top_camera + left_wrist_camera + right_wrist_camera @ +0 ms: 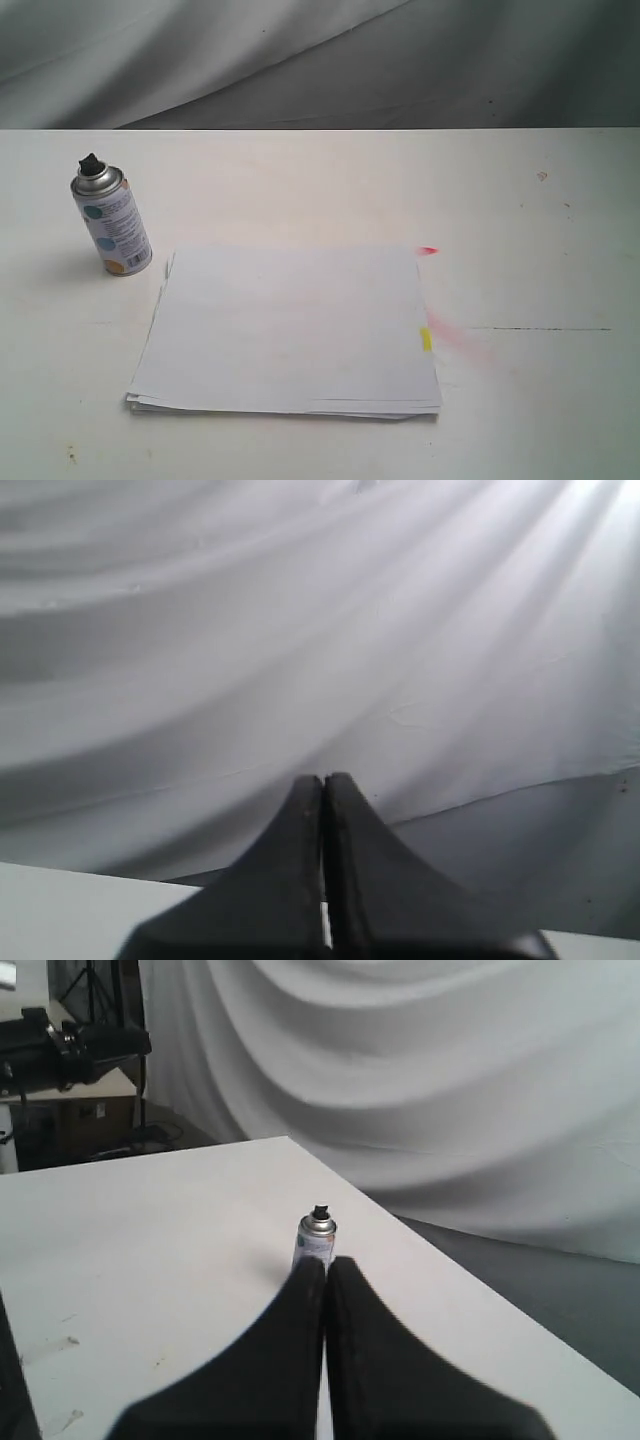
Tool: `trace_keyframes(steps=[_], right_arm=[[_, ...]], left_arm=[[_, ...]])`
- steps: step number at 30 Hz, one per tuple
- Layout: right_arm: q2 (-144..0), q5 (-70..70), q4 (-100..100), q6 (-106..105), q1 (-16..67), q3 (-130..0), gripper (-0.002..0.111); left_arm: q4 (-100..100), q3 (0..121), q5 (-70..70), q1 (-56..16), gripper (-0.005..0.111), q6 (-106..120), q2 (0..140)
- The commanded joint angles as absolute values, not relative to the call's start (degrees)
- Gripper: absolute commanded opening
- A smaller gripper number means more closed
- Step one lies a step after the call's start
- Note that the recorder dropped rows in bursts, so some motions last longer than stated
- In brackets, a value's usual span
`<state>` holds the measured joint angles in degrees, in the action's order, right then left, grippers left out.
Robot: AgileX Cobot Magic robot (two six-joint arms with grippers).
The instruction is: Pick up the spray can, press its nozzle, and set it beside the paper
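The paper [290, 325] lies flat on the white tabletop [540, 250], closest to the near edge and about midway between the left and right edges. Its sheets are slightly fanned at the near-left corner of the stack. A small yellow tab [426, 339] sticks out from the side of the stack facing the tabletop's right edge.

The spray can [112, 222] stands upright near the stack's far-left corner, apart from it and on the side toward the tabletop's left edge. The black nozzle [92, 163] sits on top of its silver dome, with nothing touching it.

A short red mark [429, 250] lies on the tabletop just off the stack's far-right corner. A faint pink smear [460, 340] spreads beside the yellow tab, and a thin dark line [550, 329] runs on toward the right edge. Grey draped cloth [300, 60] hangs behind the far edge.

The left claw [323, 780] is closed, its two dark fingers pressed together with nothing between them, and it points at the cloth. The right claw [326, 1263] is likewise closed and empty. In the right wrist view the can stands beyond its tips, apart from them, close to a tabletop edge.
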<state>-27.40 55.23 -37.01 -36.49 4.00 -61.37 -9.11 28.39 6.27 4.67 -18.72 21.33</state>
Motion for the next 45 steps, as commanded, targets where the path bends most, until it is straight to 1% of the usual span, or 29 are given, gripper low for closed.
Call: trace_keyframes(steps=[1,4,6,7,10,13,18,25,42,45], right_arm=[[-20.50,56.46,-34.88,-32.71,3.90,-56.70,0.000],[-16.67,53.46,-34.88,-32.60,3.90,-47.92,0.000],[-15.99,47.09,-35.10,-32.60,3.90,-40.03,0.000],[-15.99,40.45,-35.69,-33.32,3.90,-34.83,0.000],[-15.99,27.46,-38.31,-37.03,3.90,-26.76,0.000],[-15.99,17.20,-39.23,-39.02,3.90,-21.12,0.000],[-15.99,6.40,-39.23,-39.02,3.90,-15.48,0.000],[-15.99,5.44,-39.23,-38.91,3.90,-13.12,0.000],[-15.99,5.33,-39.23,-38.91,3.90,-13.13,0.000],[-14.86,5.21,-35.69,-39.62,3.45,-13.13,0.000]], left_arm=[[-5.35,22.71,-1.01,4.59,0.000,-19.52,17.52],[-4.79,18.74,-3.15,4.59,0.000,-22.00,17.06],[-4.79,16.33,-3.15,4.59,0.000,-27.17,17.06],[-4.79,14.98,-3.15,4.59,0.000,-29.51,17.06],[-4.79,13.33,-3.27,4.59,0.000,-30.49,17.06],[-4.79,12.24,-2.69,4.59,0.000,-30.49,17.06],[-4.79,12.01,-2.30,4.59,0.001,-30.38,17.06],[-4.89,12.01,-2.30,4.59,0.001,-29.80,17.06],[-4.89,12.01,-2.67,4.59,0.001,-29.80,17.06],[-4.89,12.01,-2.67,4.59,0.001,-29.80,17.06]])
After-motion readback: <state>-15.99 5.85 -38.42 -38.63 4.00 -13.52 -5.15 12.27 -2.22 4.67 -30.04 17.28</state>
